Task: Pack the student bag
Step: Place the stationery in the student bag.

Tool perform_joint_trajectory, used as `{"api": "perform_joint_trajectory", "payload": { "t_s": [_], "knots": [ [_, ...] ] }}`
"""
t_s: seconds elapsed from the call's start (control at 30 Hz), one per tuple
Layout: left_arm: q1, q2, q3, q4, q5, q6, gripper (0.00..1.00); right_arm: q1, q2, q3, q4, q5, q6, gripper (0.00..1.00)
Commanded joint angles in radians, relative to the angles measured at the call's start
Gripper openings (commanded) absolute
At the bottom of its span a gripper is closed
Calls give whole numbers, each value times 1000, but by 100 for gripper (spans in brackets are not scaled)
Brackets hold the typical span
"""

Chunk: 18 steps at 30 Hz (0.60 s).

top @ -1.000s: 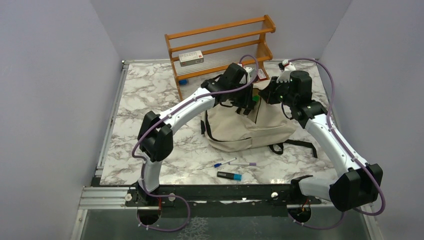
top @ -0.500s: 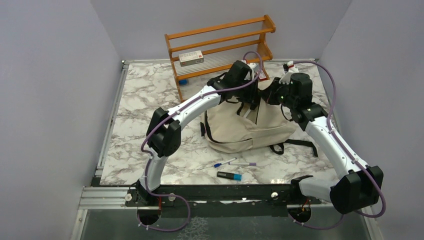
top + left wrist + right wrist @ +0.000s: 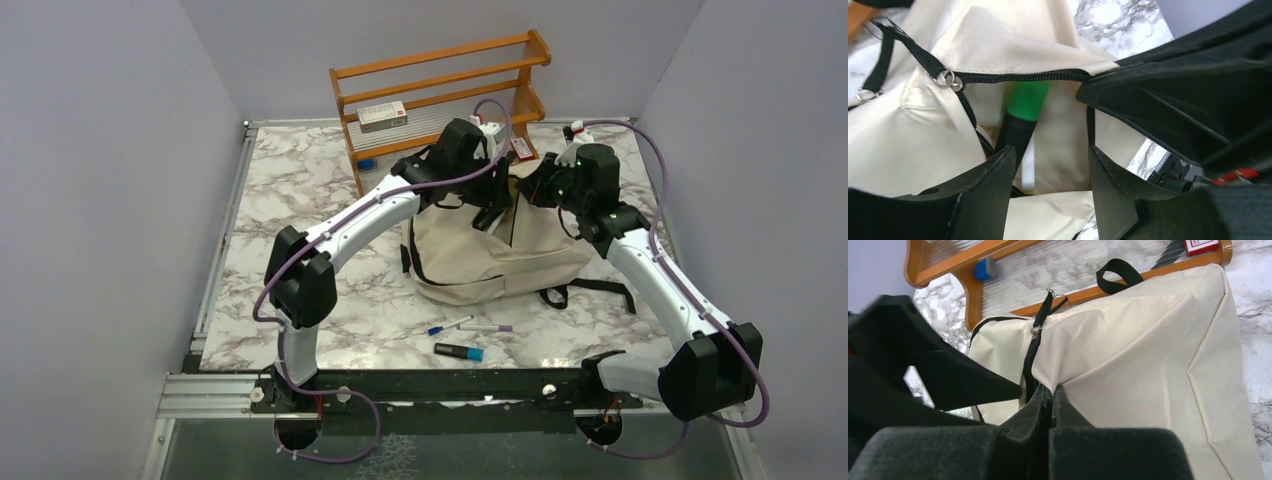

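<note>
Holding a green marker (image 3: 1029, 99), the student bag (image 3: 500, 255) gapes: left end effector (image 3: 1051, 154) released, right end effector (image 3: 1050, 394) clenched on its rim.

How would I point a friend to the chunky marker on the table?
Find the big cream student bag on the marble table. In front of it lie three pens; the marker is the thick black one with a blue cap, unlike the two slim pens.

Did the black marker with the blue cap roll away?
No. The blue-capped marker lies in the same spot as before, near the front edge of the marble table, just in front of the purple pen.
</note>
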Motion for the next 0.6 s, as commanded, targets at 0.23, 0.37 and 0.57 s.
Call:
{"api": "perform_joint_trajectory", "payload": {
  "t_s": [0.23,0.37,0.57],
  "knots": [
    [39,-162,-120,21,5,87,58,0,-4,51,117,9,-2,1],
    [40,-207,-197,21,-61,96,58,0,8,50,117,-25,-10,1],
    [41,-217,-282,55,-121,92,58,0,25,35,119,-85,-8,1]
  ]
}}
